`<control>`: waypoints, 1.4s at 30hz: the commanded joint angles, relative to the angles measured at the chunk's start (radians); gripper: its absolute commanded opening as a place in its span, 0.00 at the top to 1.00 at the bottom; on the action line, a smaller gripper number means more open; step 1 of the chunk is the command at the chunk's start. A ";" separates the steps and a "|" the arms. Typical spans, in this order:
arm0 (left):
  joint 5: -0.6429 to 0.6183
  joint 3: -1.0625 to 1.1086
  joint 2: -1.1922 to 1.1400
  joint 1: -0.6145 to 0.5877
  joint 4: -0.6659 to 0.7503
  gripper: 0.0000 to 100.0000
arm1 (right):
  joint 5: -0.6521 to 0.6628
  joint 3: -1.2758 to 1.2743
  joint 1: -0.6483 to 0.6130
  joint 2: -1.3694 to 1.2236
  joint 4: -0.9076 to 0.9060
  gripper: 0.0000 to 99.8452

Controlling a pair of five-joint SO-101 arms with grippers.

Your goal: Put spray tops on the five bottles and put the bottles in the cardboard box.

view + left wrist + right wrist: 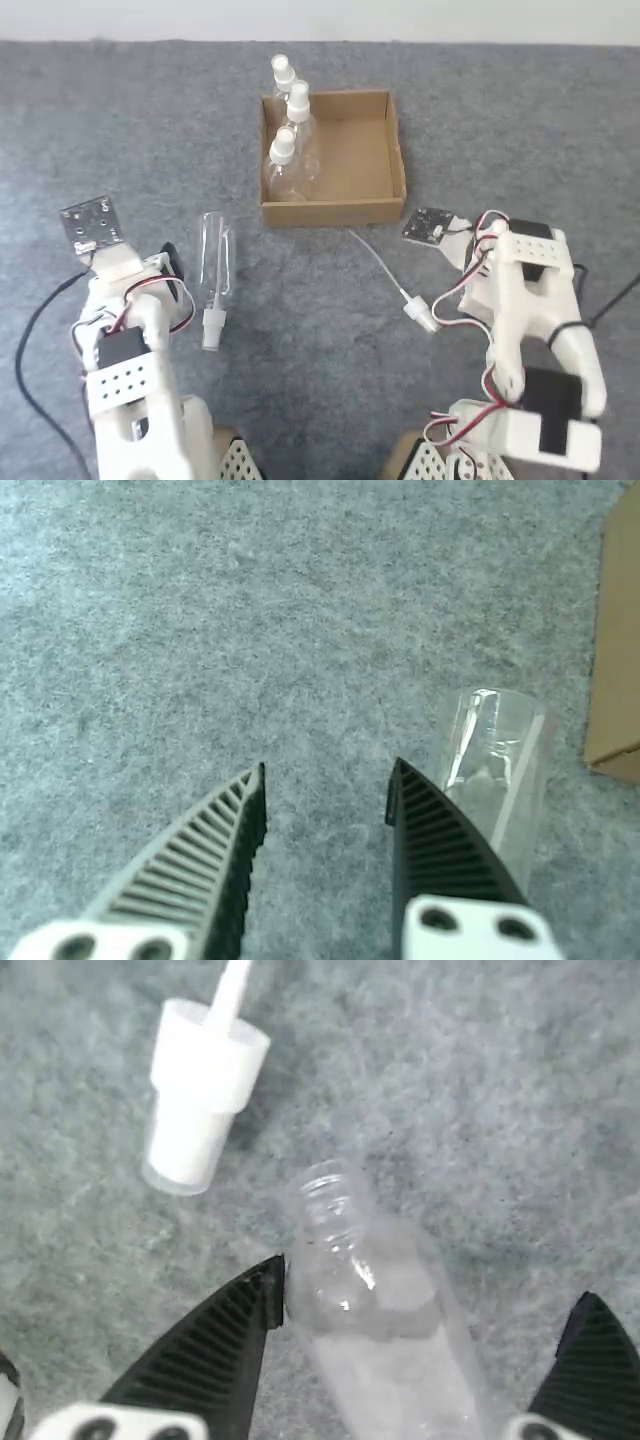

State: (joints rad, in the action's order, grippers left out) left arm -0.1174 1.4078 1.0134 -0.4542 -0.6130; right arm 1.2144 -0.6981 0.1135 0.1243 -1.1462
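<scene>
The right claw (432,1288) is gaping wide around an uncapped bottle (370,1300) lying on the table (500,120) near a loose spray top (200,1090), while the left claw (329,768) is hanging open just beside a capped bottle (500,770) lying flat, and three capped bottles (284,165) are standing in the cardboard box (395,150).

Light bright, even, diffuse, from overhead. Grey table (100,120) matte, no reflections. Soft, short shadow along the cardboard box (385,213) front. Glare streaks on the lying bottle (495,750); small glints on the uncapped bottle (345,1260) neck.
</scene>
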 commanded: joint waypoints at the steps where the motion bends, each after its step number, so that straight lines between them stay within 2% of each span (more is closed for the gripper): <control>1: 0.009 -0.008 0.015 0.005 0.026 0.81 | -0.044 0.092 0.013 -0.027 0.016 0.68; 5: 0.009 -0.008 0.015 0.005 0.026 0.81 | -0.044 0.118 0.012 -0.065 0.016 0.84; 8: 0.009 -0.002 0.015 0.005 0.029 0.81 | -0.046 0.132 0.012 -0.085 0.016 0.89; 11: 0.009 -0.002 0.015 0.005 0.029 0.81 | -0.091 0.137 0.007 -0.091 0.015 0.89; 22: 0.009 -0.002 0.015 0.005 0.029 0.81 | -0.473 0.137 -0.088 -0.084 0.016 0.89; 29: 0.009 -0.002 0.015 0.005 0.029 0.81 | -0.592 0.137 -0.133 -0.091 0.070 0.87; 35: 0.009 -0.002 0.015 0.005 0.029 0.81 | -0.594 0.137 -0.133 -0.091 0.071 0.72; 37: 0.009 -0.002 0.015 0.005 0.029 0.81 | -0.545 0.137 -0.133 -0.091 0.067 0.68; 42: 0.009 -0.002 0.015 0.005 0.029 0.81 | -0.405 0.133 -0.131 -0.091 0.062 0.67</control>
State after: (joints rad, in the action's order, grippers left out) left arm -0.1174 1.4154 1.0134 -0.4542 -0.6130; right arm 0.7096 -0.6137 -0.0123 0.0276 -1.0894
